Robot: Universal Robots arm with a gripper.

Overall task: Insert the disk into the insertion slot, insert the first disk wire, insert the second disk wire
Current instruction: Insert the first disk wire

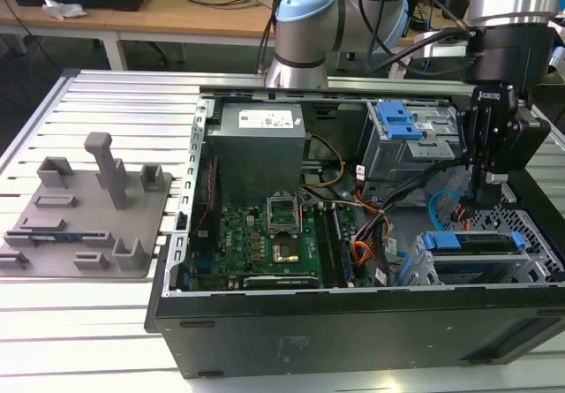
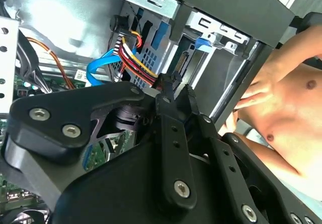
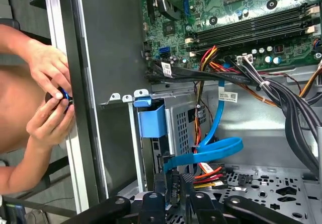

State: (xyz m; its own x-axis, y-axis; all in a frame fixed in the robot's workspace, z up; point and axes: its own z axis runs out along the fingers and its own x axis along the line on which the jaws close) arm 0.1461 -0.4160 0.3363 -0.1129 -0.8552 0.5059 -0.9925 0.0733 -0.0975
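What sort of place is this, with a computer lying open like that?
Probably a robotics lab or test workshop. An open desktop computer case lies on a slotted metal table, a robot arm reaches into it, and a wooden workbench strewn with cables stands behind.

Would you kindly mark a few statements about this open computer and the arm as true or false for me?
1. The disk sits in the insertion slot. True.
2. The computer case is closed. False: its side is open, with the motherboard on show.
3. The gripper hangs over the motherboard. False: it is at the insertion slot, at the exterior view's right.
4. In the first wrist view, a person's hands are outside the case wall. True.
5. The flat looped cable near the slot is red. False: it is blue.
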